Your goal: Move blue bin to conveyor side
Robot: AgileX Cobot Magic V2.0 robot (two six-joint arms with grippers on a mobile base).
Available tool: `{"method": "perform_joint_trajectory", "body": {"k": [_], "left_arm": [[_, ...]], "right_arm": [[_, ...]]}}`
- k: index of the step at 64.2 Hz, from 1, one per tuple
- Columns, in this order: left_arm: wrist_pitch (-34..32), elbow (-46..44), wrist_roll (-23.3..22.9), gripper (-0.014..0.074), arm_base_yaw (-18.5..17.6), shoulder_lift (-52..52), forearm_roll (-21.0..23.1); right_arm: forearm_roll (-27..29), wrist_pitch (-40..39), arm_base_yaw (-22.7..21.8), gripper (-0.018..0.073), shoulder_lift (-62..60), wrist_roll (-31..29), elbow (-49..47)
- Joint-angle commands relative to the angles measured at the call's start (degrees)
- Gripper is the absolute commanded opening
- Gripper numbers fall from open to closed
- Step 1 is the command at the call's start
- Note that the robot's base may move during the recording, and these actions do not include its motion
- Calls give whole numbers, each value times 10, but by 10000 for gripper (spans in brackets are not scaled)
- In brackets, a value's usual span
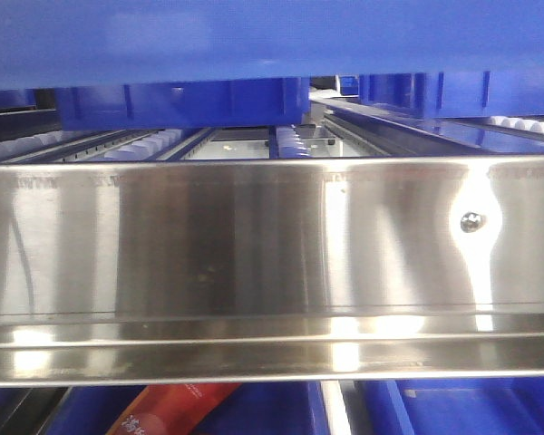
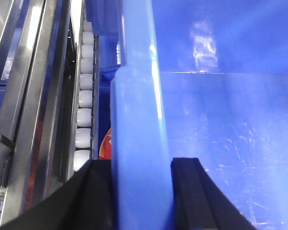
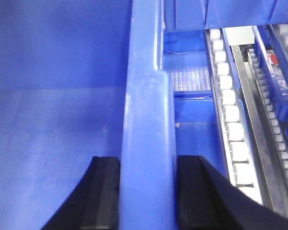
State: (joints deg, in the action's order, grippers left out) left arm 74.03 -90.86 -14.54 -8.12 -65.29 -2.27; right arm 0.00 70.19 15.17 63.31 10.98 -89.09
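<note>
The blue bin [image 1: 254, 36] spans the top of the front view, above the stainless-steel rail [image 1: 254, 254], with the roller rack [image 3: 230, 120] alongside. The left tool [image 2: 141, 191] is clamped on the bin's left wall, one finger inside and one outside. The right tool [image 3: 148, 191] grips the right wall likewise.

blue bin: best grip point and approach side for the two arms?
Take the blue bin by its thick rim on two opposite side walls, probably coming over the top edge with one finger inside and one outside. The upright wall is thin enough to fit between the jaws: the left gripper and right gripper each sit clamped astride it.
</note>
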Motion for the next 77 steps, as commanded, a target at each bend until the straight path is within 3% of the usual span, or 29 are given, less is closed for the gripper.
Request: {"method": "perform_joint_trajectory", "body": {"k": [1,77], "left_arm": [[-41,-8,5,-18,-3,15,-11],[-41,-8,5,-18,-3,15,-11]], "right_arm": [[-25,-58,-1,-79,-13,-5,-8],[-25,-60,-1,-79,-13,-5,-8]]}}
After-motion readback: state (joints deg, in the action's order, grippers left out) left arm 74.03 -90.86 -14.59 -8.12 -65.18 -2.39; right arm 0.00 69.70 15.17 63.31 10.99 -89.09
